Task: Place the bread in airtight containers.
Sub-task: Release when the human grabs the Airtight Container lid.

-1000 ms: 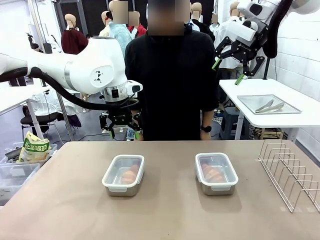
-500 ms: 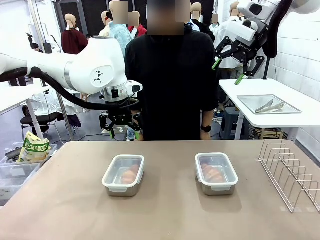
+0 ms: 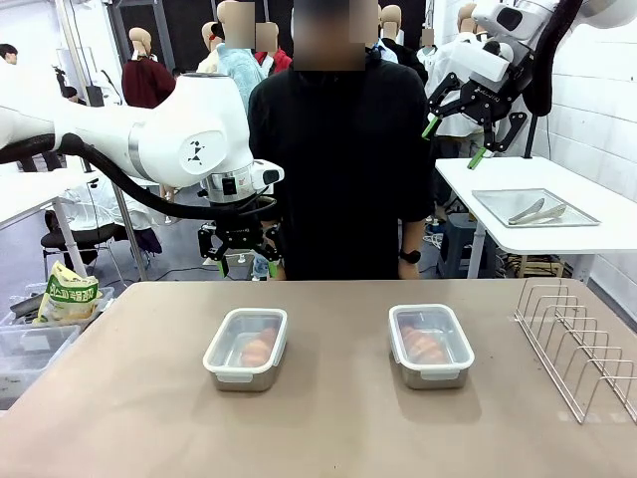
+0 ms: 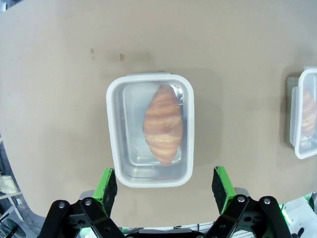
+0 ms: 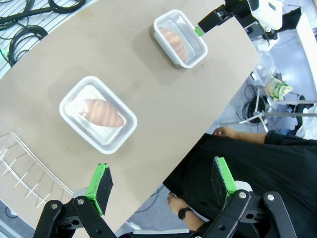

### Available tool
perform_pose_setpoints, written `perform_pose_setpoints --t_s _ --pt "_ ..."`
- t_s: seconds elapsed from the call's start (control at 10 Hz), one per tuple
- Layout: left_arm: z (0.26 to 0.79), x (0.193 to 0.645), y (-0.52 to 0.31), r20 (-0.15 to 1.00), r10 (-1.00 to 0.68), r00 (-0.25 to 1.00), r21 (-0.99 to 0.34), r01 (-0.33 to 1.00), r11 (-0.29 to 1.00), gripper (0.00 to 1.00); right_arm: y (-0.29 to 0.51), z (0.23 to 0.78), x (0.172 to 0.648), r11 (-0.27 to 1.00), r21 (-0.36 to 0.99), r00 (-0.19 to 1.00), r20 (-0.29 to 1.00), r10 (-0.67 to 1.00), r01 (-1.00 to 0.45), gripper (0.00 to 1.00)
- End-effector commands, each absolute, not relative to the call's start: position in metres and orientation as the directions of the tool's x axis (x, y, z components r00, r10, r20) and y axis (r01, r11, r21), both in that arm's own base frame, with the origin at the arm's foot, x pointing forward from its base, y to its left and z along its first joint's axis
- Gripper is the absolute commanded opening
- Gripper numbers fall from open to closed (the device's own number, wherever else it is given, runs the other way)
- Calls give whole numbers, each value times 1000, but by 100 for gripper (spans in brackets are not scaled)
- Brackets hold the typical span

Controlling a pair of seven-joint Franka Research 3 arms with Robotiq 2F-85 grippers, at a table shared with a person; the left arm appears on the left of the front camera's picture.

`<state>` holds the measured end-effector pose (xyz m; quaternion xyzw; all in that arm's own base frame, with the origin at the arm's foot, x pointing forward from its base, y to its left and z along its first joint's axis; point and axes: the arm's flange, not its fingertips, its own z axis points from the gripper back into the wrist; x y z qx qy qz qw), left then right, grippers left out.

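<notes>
Both croissants sit lidded in their pans mid-desk: left pan, right pan. Your left end effector hovers jaws apart above the far edge; the right end effector hangs high, apart too. Descend carelessly and you'd knock a lid loose.

A tan bench is filling the foreground while a white side table is standing by the white brick wall, black cables lying on the floor.
</notes>
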<state>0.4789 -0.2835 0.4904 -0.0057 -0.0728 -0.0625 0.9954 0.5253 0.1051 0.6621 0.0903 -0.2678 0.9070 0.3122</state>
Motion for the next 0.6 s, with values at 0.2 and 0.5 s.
perform_pose_setpoints --t_s 0.2,0.5 --pt "492 479 -283 150 -124 981 -3 126 992 100 106 662 525 -663 -427 -788 331 519 -615 100" --pt "492 479 -283 150 -124 981 -3 126 992 100 106 662 525 -663 -427 -788 331 519 -615 100"
